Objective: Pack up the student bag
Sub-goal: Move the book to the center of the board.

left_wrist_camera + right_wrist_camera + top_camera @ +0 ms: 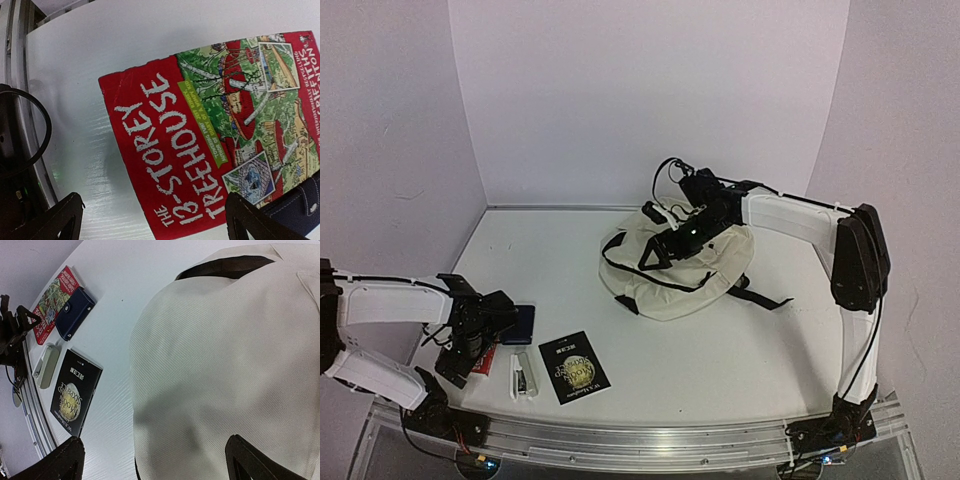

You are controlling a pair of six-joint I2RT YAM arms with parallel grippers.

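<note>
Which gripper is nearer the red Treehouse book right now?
Left. The left gripper hangs open directly over the red book, near the front-left corner of the table. The right gripper is open above the student bag, well across the table from the book.

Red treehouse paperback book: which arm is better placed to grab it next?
Left. The left gripper, open, hangs directly over the red paperback; the right gripper is across the table above the cream fabric backpack.

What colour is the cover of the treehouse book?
The treehouse book is red with white letters and a green cartoon picture, clearest in the left wrist view.
</note>
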